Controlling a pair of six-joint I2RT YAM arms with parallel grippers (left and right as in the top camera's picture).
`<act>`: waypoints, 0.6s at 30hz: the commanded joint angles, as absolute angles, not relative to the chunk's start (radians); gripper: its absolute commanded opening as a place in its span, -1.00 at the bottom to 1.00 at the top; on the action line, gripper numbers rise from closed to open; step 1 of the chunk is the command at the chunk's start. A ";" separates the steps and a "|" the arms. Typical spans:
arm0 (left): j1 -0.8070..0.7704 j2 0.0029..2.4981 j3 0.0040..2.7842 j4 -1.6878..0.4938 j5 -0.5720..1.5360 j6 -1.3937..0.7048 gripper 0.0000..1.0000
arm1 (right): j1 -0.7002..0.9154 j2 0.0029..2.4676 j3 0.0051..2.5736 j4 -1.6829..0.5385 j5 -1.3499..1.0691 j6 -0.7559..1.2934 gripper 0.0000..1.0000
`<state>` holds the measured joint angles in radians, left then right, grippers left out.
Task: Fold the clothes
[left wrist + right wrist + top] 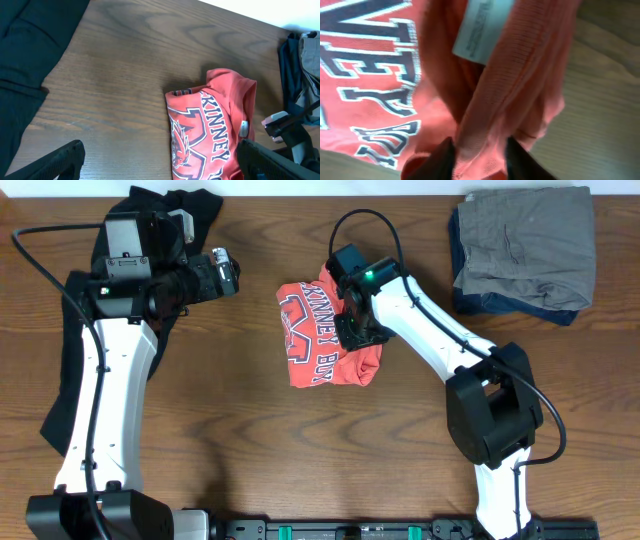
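1. Fabric from the coral-red T-shirt [318, 340] was between the closing fingers of the right claw [480, 161]. A raised ridge of cloth ran down between its two dark fingers [436, 162], which were closing on it from either side.
2. Just above those fingers, the right wrist view showed a white label [482, 30] sewn inside a fold of the shirt. Block lettering [375, 80] in white and dark outline lay to the left of it.
3. From overhead, the right claw was on the right-hand part of the shirt. The shirt lay bunched and partly folded near the middle of the worktop [250, 440], with its print facing up.
4. The left claw [226, 272] was spread wide and held nothing. In its own wrist view the two fingertips stood far apart at the bottom corners, with bare wood and the near edge of the shirt between them.
5. It hung over the left part of the worktop, well apart from the shirt.
6. A black garment [60, 400] lay crumpled under and beside the left arm, running from the far left corner down the left edge.
7. At the far right corner sat a folded pile of clothes [525, 240], grey on top of dark blue, well apart from both claws.
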<state>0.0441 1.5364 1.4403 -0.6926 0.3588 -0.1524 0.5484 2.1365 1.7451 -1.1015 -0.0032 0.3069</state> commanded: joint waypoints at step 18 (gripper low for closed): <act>0.046 1.544 1.430 -0.695 0.346 -0.131 0.96 | 0.400 2.107 1.692 -1.196 -0.015 0.256 0.01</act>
